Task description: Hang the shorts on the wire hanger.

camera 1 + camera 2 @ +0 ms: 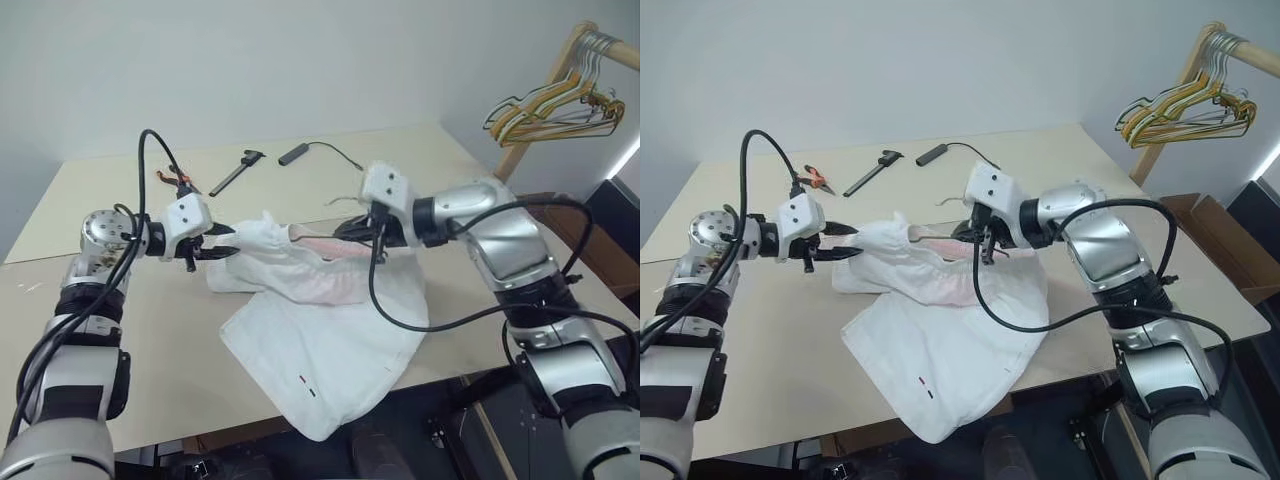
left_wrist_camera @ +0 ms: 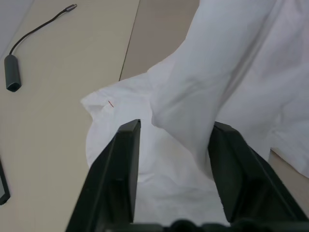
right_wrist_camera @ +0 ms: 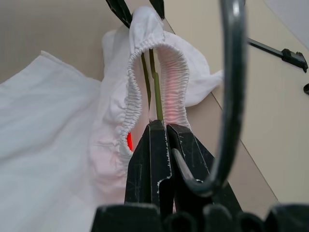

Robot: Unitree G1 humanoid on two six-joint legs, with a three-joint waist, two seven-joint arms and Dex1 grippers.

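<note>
The white shorts [image 1: 320,340] lie in a heap on the table [image 1: 120,330], one leg hanging over the front edge. Their gathered waistband [image 3: 135,87] is raised and loops around the thin green wires of the wire hanger [image 3: 157,92]. My right gripper [image 3: 161,126] is shut on those wires just below the curved hook [image 3: 231,96], and it hovers over the back of the shorts [image 1: 352,228], a little right of centre. At the left end of the raised waistband my left gripper [image 1: 232,240] stands open. A fold of the white fabric [image 2: 193,96] hangs loose between its fingers [image 2: 128,145].
A bunch of yellow, green and orange hangers [image 1: 555,110] hangs on a wooden rail at the far right. At the back of the table lie a black tool [image 1: 237,172], a cable adapter [image 1: 293,153] and orange-handled pliers [image 1: 172,179]. A cardboard box [image 1: 1215,240] stands to the right.
</note>
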